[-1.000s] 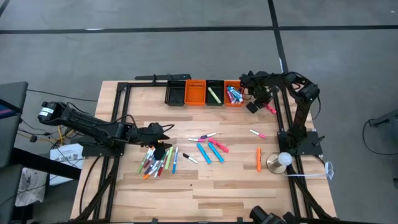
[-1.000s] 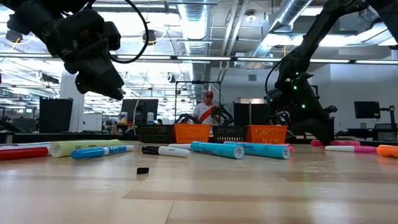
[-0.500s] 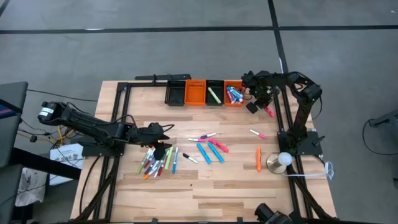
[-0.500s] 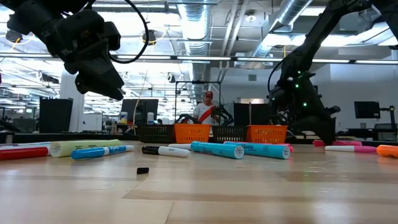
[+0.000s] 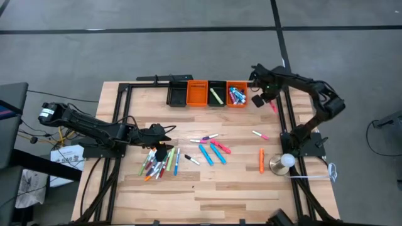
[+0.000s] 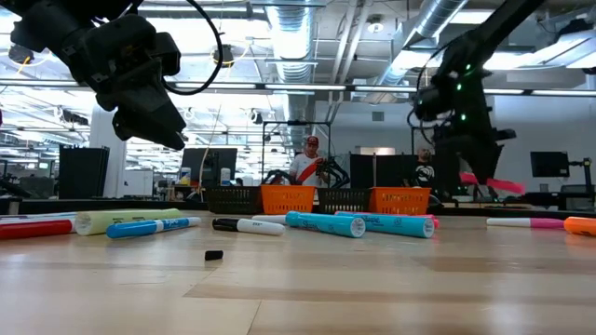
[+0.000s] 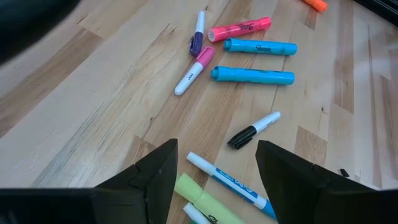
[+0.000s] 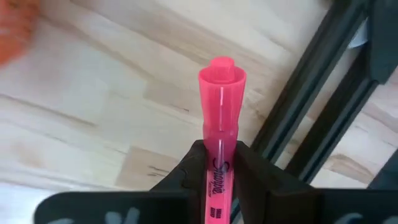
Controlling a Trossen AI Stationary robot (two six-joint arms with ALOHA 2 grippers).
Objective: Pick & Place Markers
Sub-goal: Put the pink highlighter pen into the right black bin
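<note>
Several markers (image 5: pixel 235 95) are already lodged in the orange bin (image 5: pixel 236 94), one green in the black bin (image 5: pixel 217 95). Most remain on the surface (image 5: pixel 239 169): a cluster (image 5: pixel 160 162) under the left tool (image 5: pixel 164 149), whose fingers stand apart, others mid-surface. A pink marker (image 8: pixel 220 124), capped, glossy, is clamped in the right tool (image 5: pixel 262 100), raised beside the orange bin.

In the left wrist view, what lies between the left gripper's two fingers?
Between the left gripper's open fingers lie a white-and-blue marker and a light green marker on the table; the left wrist view shows it.
</note>
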